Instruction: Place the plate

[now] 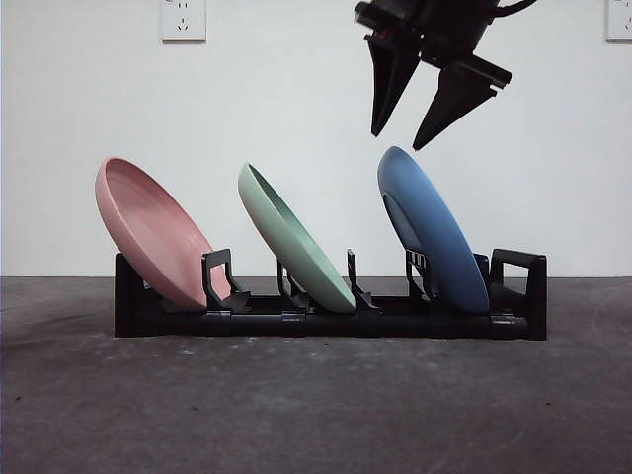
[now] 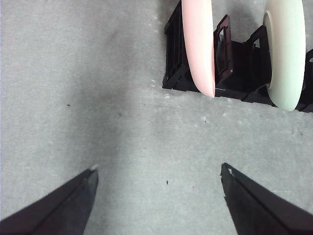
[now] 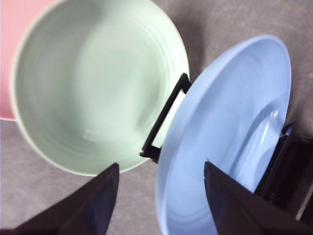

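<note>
A blue plate (image 1: 430,229) leans in the right slot of the black rack (image 1: 523,296). Beside it a green plate (image 1: 293,240) stands in the middle slot and a pink plate (image 1: 150,230) in the left slot. My right gripper (image 1: 400,140) hangs open just above the blue plate's top rim, touching nothing. In the right wrist view the blue plate (image 3: 230,132) and green plate (image 3: 93,83) lie beyond the right gripper (image 3: 161,171). My left gripper (image 2: 159,171) is open over bare table, apart from the pink plate (image 2: 198,46) and the rack's end.
The rack stands on a dark grey table (image 1: 296,405) in front of a white wall. Two wall sockets (image 1: 183,18) sit high on the wall. The rack's right end has an upright handle (image 1: 521,265).
</note>
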`<action>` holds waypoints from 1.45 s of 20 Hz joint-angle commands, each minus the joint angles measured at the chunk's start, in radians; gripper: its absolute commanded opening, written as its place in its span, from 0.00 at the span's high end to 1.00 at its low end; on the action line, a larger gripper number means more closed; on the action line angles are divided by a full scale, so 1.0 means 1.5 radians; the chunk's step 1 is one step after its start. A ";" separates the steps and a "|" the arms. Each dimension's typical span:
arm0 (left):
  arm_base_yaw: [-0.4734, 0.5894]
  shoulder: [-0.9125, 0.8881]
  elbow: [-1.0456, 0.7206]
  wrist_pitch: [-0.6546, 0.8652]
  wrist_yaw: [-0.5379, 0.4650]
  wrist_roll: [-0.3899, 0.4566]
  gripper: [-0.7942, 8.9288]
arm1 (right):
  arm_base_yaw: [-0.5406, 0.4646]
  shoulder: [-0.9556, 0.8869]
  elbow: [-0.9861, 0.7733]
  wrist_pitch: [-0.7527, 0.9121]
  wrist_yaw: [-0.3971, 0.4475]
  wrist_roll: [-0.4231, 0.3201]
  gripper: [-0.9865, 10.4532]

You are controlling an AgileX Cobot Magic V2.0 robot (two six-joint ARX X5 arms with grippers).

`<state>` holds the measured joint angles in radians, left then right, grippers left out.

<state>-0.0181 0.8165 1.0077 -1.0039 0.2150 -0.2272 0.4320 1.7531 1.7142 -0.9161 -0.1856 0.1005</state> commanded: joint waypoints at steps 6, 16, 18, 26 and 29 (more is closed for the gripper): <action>-0.001 0.003 0.014 0.005 0.003 0.009 0.51 | 0.005 0.031 0.016 -0.003 0.002 -0.008 0.73; -0.001 0.003 0.014 0.005 0.003 0.009 0.51 | 0.005 0.037 0.015 -0.002 -0.006 -0.008 0.77; -0.001 0.003 0.014 0.005 0.003 0.009 0.51 | 0.005 0.044 0.015 -0.003 -0.018 -0.007 0.78; -0.001 0.003 0.014 0.005 0.003 0.009 0.51 | 0.004 0.048 0.016 -0.027 -0.032 -0.007 0.90; -0.001 0.003 0.014 0.005 0.003 0.009 0.51 | 0.003 0.037 0.016 -0.040 -0.068 -0.007 0.90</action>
<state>-0.0181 0.8162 1.0077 -1.0046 0.2150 -0.2264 0.4320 1.8088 1.7142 -0.9756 -0.2848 0.1005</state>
